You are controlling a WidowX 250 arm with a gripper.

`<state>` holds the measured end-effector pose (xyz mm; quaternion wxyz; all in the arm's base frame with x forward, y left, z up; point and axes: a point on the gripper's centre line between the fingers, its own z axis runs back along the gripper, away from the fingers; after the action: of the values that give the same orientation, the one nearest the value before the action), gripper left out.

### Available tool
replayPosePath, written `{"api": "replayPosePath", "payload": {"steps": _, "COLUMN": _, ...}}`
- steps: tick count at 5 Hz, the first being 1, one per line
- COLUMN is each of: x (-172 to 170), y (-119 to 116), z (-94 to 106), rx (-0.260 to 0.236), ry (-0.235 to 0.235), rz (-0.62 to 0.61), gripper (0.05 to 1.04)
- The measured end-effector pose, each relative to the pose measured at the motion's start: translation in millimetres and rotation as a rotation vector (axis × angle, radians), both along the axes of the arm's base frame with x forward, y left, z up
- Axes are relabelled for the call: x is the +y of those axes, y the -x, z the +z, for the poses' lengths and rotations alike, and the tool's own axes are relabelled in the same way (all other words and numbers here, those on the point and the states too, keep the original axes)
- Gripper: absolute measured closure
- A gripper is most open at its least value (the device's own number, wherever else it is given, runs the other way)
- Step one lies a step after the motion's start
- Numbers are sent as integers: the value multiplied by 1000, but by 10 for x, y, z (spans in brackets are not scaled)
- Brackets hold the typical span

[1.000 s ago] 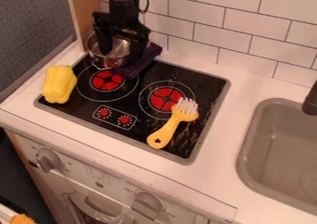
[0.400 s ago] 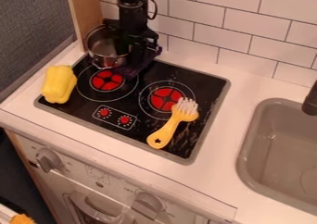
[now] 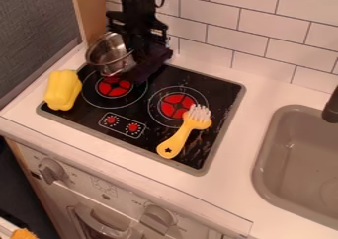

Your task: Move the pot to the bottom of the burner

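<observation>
My black gripper (image 3: 137, 49) hangs at the back left of the stove, against the right side of the metal pot (image 3: 109, 65). The pot stands behind the left burner (image 3: 114, 87), near the hob's back left corner, and leans a little, its rim overlapping the back edge of that burner's ring. Part of the pot's right side is hidden by the gripper. A dark purple cloth (image 3: 153, 64) lies just right of the pot, partly under the gripper.
A yellow pepper (image 3: 63, 90) lies on the hob's left edge. A yellow brush (image 3: 182, 134) lies across the front of the right burner (image 3: 173, 103). The grey sink (image 3: 304, 164) is at the right, the tiled wall behind.
The gripper came out from over the pot to its right side, then shifted slightly left. The pot has moved a little left and become tilted.
</observation>
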<state>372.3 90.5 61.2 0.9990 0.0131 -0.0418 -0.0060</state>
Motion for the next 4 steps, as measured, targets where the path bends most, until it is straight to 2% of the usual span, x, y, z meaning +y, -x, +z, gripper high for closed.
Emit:
{"api": "replayPosePath", "payload": {"steps": 1, "x": -92, "y": 289, "z": 114, "rx": -10, "ry": 4, "rz": -50, "gripper": 1009}}
{"api": "replayPosePath", "payload": {"steps": 2, "x": -194, "y": 669, "z": 72, "rx": 19, "ry": -20, "rz": -114, "gripper": 1010}}
{"api": "replayPosePath", "payload": {"steps": 3, "x": -312, "y": 928, "z": -34, "rx": 43, "ry": -49, "rz": -171, "gripper": 1010}}
{"api": "replayPosePath", "payload": {"steps": 4, "x": -401, "y": 1072, "z": -103, "rx": 43, "ry": -73, "rz": -203, "gripper": 1010}}
